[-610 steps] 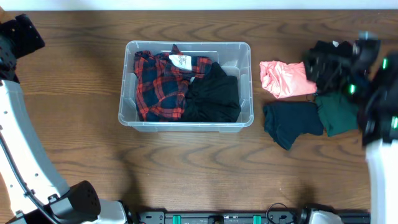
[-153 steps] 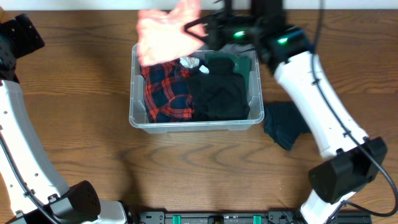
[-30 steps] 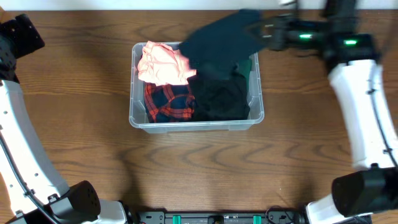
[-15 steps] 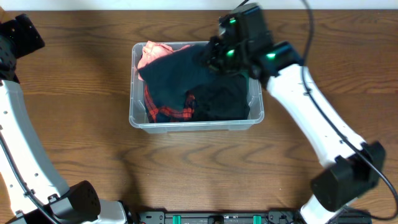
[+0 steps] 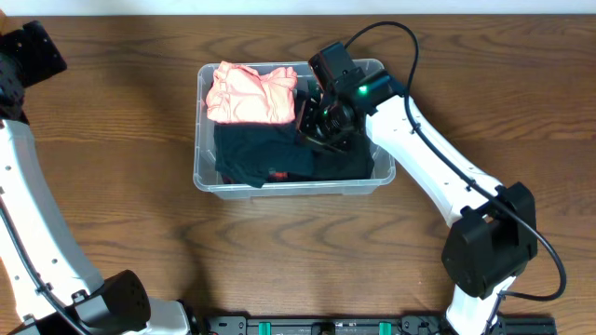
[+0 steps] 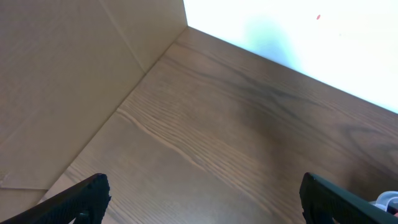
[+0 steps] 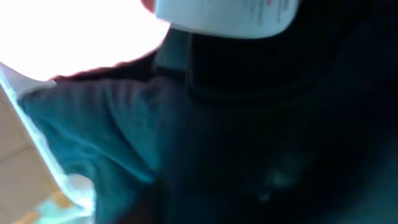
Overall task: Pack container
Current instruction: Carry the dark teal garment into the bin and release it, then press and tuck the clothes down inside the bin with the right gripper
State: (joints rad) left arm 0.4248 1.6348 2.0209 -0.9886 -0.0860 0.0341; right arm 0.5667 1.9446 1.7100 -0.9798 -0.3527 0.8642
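The clear plastic container (image 5: 202, 175) stands mid-table, holding a pink garment (image 5: 250, 93) at its back left. A dark navy garment (image 5: 256, 154) is spread over the front, and a black one (image 5: 352, 160) lies on the right. A sliver of red plaid (image 5: 277, 174) peeks out. My right gripper (image 5: 322, 117) is down inside the container among the dark clothes; its jaws are hidden. The right wrist view shows dark cloth (image 7: 280, 124), teal-green cloth (image 7: 93, 130) and a white label (image 7: 230, 15). My left gripper (image 6: 205, 208) hangs open over bare wood, far from the container.
The left arm (image 5: 28, 186) runs along the table's left edge. The right arm (image 5: 438, 177) reaches from the front right over the container's right wall. A pale wall panel (image 6: 68, 74) meets the wooden tabletop (image 6: 236, 143) in the left wrist view.
The right gripper came down and left into the container with the navy garment, which now lies spread over the plaid. The pink garment shows fully again. The left arm has not moved.
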